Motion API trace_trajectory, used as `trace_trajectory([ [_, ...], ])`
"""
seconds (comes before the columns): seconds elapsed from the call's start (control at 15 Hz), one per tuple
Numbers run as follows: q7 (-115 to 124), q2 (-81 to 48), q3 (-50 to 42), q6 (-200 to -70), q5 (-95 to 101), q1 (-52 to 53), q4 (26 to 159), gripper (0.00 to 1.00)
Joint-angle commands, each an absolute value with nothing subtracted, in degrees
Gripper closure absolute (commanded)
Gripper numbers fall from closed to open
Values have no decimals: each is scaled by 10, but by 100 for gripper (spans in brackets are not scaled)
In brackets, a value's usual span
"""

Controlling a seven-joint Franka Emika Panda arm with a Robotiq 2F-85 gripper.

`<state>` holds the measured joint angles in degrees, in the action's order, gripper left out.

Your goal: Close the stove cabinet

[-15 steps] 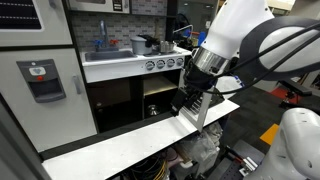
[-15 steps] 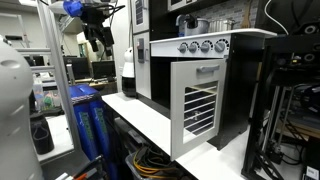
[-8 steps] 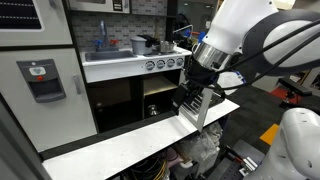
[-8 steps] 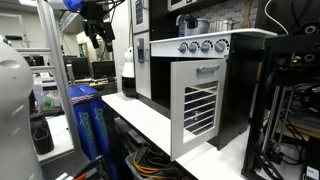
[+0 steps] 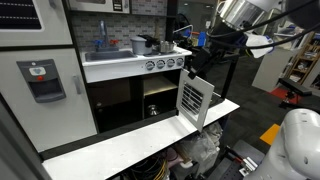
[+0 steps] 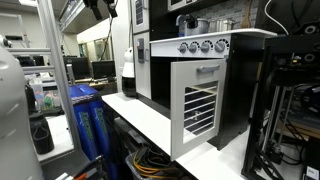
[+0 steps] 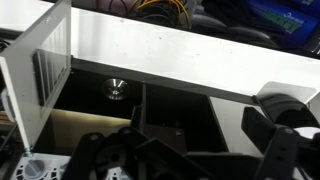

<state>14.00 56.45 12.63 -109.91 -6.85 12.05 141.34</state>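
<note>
Gripper (image 5: 210, 48) has lifted since 1 s ago. It was down at the louvre door (image 5: 195, 98); now it is up and clear of it, about level with the knob row (image 5: 165, 63). The door has not moved: it is swung wide, and the stove cabinet (image 5: 158, 100) is open below the knobs.

Wrist view: black fingers (image 7: 283, 138) are spread wide with nothing between them. Beyond them is the door (image 7: 45, 65), a flat white panel with horizontal slats in a square frame. The dark cabinet interior (image 7: 170, 110) has a small shiny round piece (image 7: 116, 90) on its floor. A smooth white shelf board (image 7: 170, 50) lies past it.

In an exterior view the door (image 6: 200, 105) faces the camera, with four round silver knobs (image 6: 200, 46) above it.

Furthest back, the pale dispenser panel (image 5: 40, 78) has a red mark; the lettering is too small to read.
</note>
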Motion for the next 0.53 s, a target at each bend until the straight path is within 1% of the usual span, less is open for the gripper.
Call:
trace_trajectory([
  [0.0, 123, 606, 90, -1061, -39, 69, 1415, 0],
  [0.47, 104, 643, -4, -1034, 37, -35, 1413, 0],
])
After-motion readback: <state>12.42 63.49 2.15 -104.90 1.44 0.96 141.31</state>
